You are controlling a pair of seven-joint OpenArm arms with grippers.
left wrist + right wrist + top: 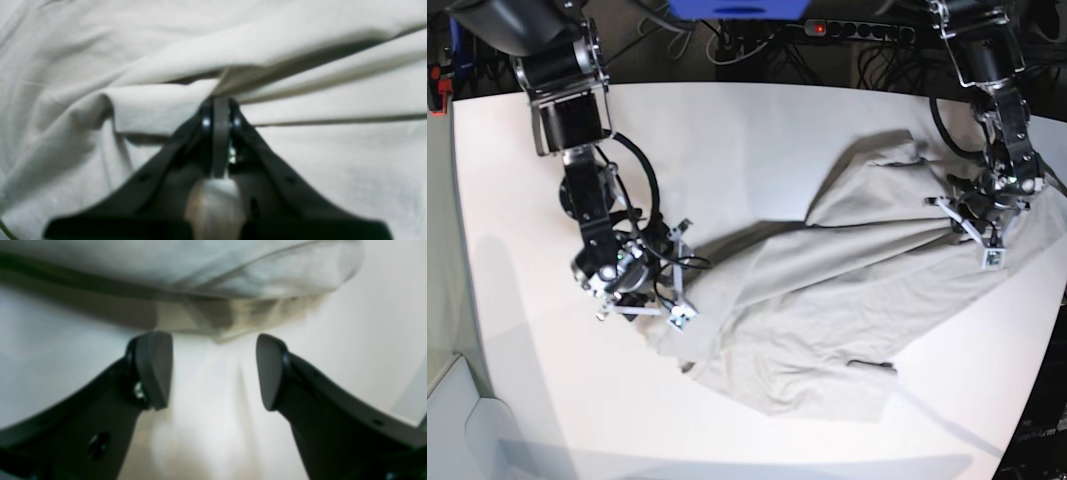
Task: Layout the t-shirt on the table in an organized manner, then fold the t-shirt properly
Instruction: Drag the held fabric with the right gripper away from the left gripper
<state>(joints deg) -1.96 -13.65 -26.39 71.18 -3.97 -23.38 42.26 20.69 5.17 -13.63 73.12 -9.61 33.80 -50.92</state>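
The t-shirt lay rumpled diagonally across the desk, unfolded; the left gripper pinched its cloth, the right gripper stood wide, empty.

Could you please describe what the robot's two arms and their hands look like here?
Both arms are black, jointed, with looping black cables. Each hand, left hand and right hand, has two matte black tapered fingers with rounded dark grey pads. White brackets sit beside each wrist.
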